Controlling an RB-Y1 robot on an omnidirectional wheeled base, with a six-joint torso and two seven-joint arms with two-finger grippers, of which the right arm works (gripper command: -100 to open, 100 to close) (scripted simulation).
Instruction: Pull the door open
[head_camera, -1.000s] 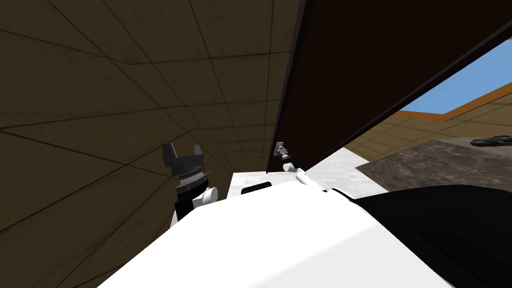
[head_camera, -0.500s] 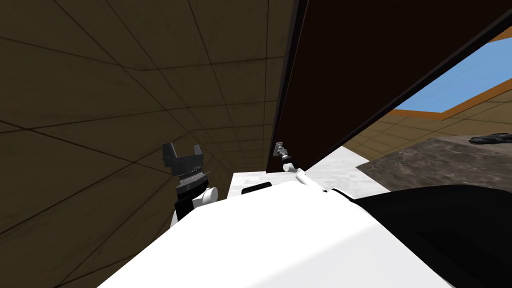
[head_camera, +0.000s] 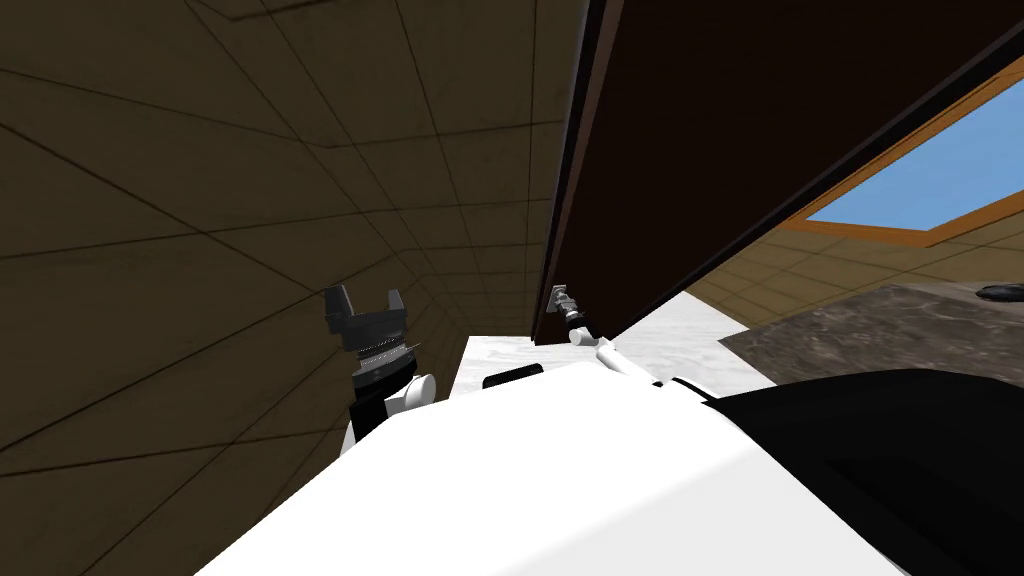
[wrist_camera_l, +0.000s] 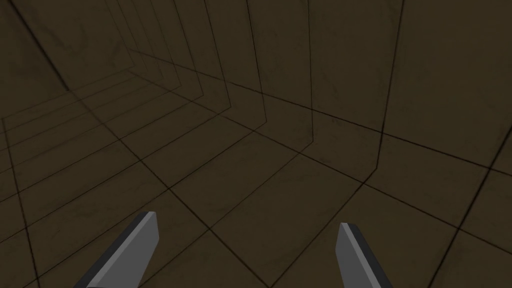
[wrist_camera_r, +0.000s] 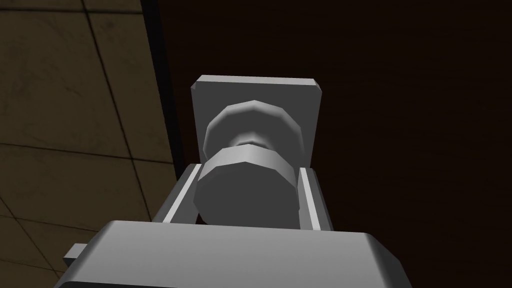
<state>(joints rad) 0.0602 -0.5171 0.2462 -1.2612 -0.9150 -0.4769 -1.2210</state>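
Right tool (wrist_camera_r: 249, 169) clamped the round grey door knob (wrist_camera_r: 245, 195) on the dark brown door (wrist_camera_r: 400, 125), a grip for pulling it open. Left tool (wrist_camera_l: 247, 220) hung spread, unneeded.

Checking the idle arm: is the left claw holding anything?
No, the left claw is open, its fingers wide apart with nothing between them.

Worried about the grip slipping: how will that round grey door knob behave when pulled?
The knob looks smooth and round, so the right gripper, its thin fingers pressing the sides, may slip off. It seems rigid, fixed by a narrow neck to a square plate on the door.
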